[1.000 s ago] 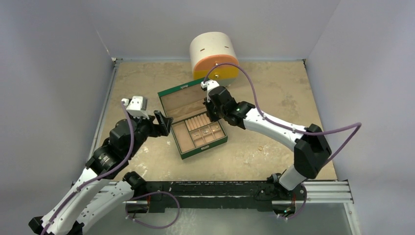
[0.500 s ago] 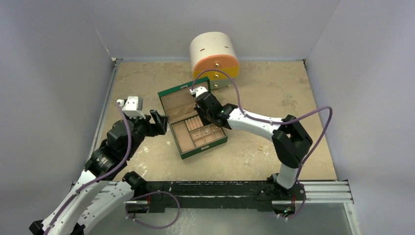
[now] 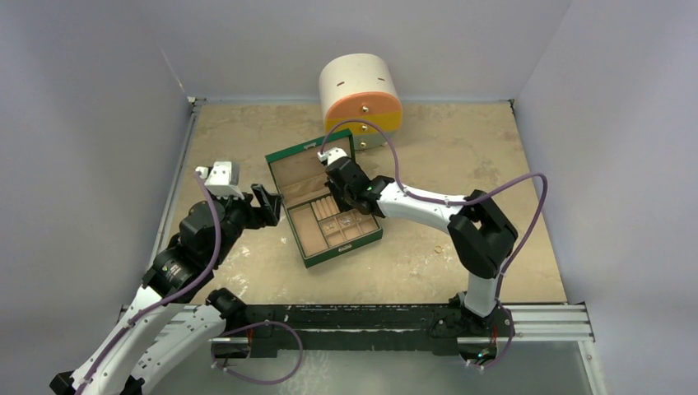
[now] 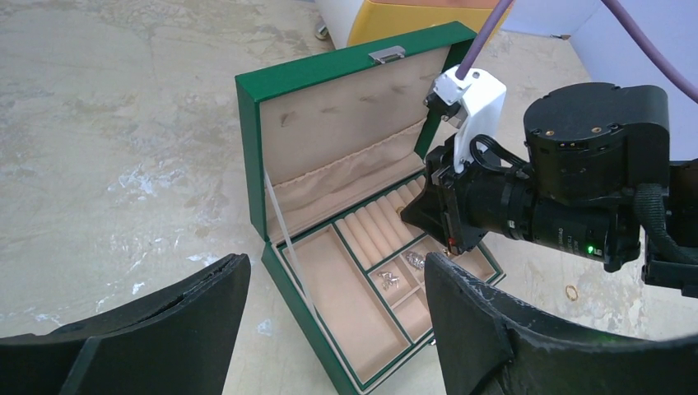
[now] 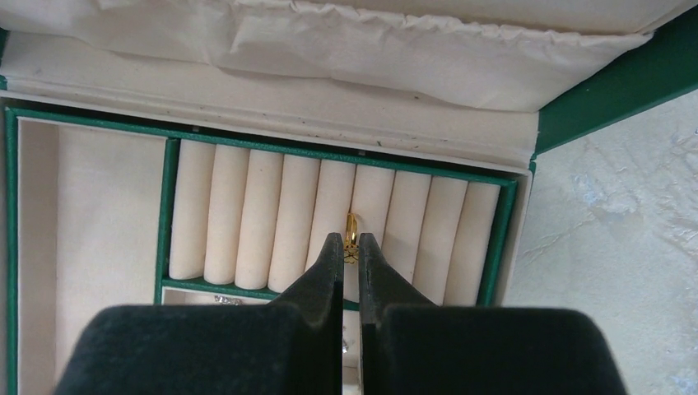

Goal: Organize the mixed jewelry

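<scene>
The green box [image 3: 306, 169] lies open mid-table, lid tilted back. My right gripper [image 5: 351, 244] is shut on a small gold ring [image 5: 351, 230], pinched at its fingertips just over the cream ring rolls [image 5: 272, 214], at a groove between two rolls. From above, the right gripper [image 3: 344, 197] hangs over the box's back row. Small silvery pieces [image 4: 393, 281] lie in the little compartments. Another gold ring [image 3: 438, 248] lies on the table right of the box. My left gripper [image 4: 336, 271] stands open, nothing between its fingers, just left of the box [image 4: 247, 156].
A white and orange round drawer unit [image 3: 360, 92] stands at the back, behind the box. Walls close in the table on the left, back and right. The right arm's purple cable [image 3: 370, 132] loops above the box lid.
The right gripper has moved down over the box with the ring, and its elbow has swung inward. The left arm has barely shifted.
</scene>
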{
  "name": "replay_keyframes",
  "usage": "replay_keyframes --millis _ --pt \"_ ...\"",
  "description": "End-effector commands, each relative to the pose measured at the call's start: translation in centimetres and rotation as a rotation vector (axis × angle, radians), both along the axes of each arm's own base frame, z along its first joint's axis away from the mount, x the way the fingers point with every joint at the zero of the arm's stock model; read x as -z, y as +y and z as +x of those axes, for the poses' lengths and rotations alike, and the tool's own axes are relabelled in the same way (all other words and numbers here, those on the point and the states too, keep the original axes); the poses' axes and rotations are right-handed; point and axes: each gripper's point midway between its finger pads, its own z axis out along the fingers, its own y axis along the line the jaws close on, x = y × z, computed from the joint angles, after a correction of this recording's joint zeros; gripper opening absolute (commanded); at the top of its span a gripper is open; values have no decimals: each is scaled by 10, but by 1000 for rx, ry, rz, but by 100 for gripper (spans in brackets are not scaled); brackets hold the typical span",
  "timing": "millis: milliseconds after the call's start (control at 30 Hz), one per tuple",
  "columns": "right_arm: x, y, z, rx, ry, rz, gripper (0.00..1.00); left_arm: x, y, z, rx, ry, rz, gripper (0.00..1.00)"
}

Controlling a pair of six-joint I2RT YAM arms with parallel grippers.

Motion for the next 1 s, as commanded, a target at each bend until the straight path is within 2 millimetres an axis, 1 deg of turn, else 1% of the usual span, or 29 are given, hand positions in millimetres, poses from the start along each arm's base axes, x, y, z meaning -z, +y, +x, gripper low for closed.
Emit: replay_keyframes --millis 0,333,567,667,733,767,900,967 --pt "-12 11 6 18 -28 47 0 -10 0 2 4 -31 -4 77" --pt "18 5 -1 49 24 25 0 -10 0 2 5 -29 -5 77" --pt "21 7 -2 56 32 37 0 -10 0 3 4 -27 -5 77" --pt "13 8 -1 59 23 51 8 -9 0 3 2 -26 -3 77" --pt "6 7 -1 65 14 66 18 -9 0 3 2 -25 -3 77" --pt "1 7 -1 67 9 74 21 -9 1 3 1 -26 -3 77" --pt "-24 6 -3 70 -14 116 37 -10 1 3 -1 -27 -5 77" --pt "-37 4 -6 74 -27 143 40 -9 1 3 -1 -25 -4 77"
